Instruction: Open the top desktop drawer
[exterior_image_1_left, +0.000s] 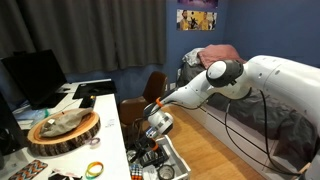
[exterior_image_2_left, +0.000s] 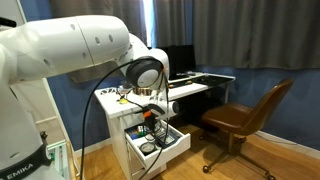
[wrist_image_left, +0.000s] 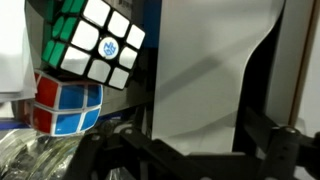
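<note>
The top desktop drawer (exterior_image_2_left: 172, 146) stands drawn out from the front of the white desk (exterior_image_2_left: 190, 88), below the slab. In an exterior view its outer corner (exterior_image_1_left: 179, 160) juts over the wooden floor (exterior_image_2_left: 262, 160). On that side I see open floor ahead of the drawer front. The brown chair (exterior_image_2_left: 245, 118) sits well apart from it, turned toward the desk's far end. The robot's own arm crowds the near side. The drawer is shallow and white, with thin walls and a flat front, and it is narrower than the chair. It is cluttered with small dark and coloured items that I cannot make out in the exterior views. The wrist view shows a puzzle cube (wrist_image_left: 95, 40) with a second, red, white and blue cube (wrist_image_left: 65, 105) just below it, both beside a plain white panel (wrist_image_left: 210, 80). The gripper (exterior_image_1_left: 152, 122) hangs low over the drawer's contents next to the desk edge, and it also shows in the facing exterior view (exterior_image_2_left: 148, 112). Its jaws are spread wide. On the desk top a wooden slab tray (exterior_image_1_left: 62, 130) holds a pale bundle, and a dark monitor (exterior_image_1_left: 35, 75) stands behind it.
</note>
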